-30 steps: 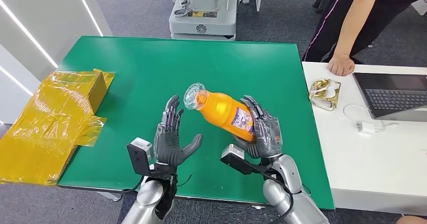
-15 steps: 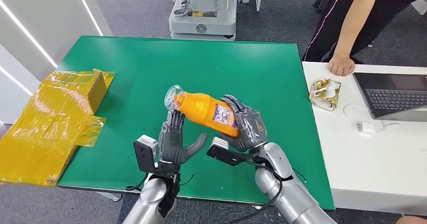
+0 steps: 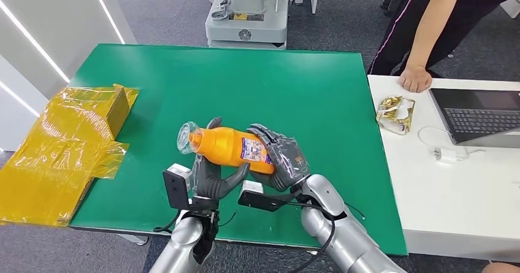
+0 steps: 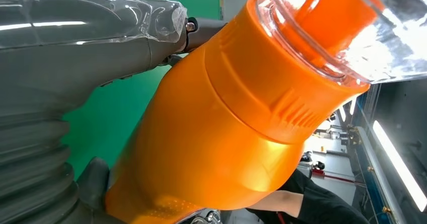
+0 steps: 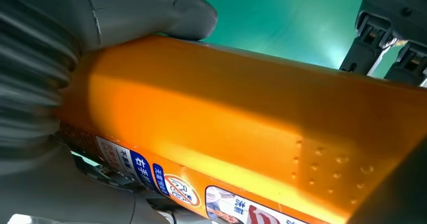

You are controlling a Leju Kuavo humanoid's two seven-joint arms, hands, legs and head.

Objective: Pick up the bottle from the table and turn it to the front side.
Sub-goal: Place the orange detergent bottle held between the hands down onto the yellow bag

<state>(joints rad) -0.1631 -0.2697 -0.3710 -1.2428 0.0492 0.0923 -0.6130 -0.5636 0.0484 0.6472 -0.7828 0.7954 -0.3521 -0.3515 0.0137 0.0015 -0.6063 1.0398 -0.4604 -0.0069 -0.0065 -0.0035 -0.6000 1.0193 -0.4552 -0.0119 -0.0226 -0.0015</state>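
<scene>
An orange bottle (image 3: 227,147) with a clear cap (image 3: 186,137) hangs nearly level above the near part of the green table (image 3: 276,83), cap pointing left. My right hand (image 3: 282,159) grips its labelled lower half from the right. My left hand (image 3: 211,176) stands just under and behind the bottle's neck end, fingers upright and spread, thumb out toward the right hand. In the left wrist view the bottle (image 4: 216,133) lies against the grey thumb (image 4: 75,48); I cannot tell whether the fingers press on it. In the right wrist view the bottle (image 5: 252,128) lies under my thumb (image 5: 141,7).
A box in yellow film (image 3: 67,144) overhangs the table's left edge. To the right stands a white table (image 3: 466,187) with a laptop (image 3: 484,116), a shiny packet (image 3: 395,113) and a person's hand (image 3: 416,78) leaning on it. A grey machine (image 3: 248,15) stands behind.
My right hand has carried the bottle left and lowered it toward level, down onto my left hand. The left hand has barely moved.
</scene>
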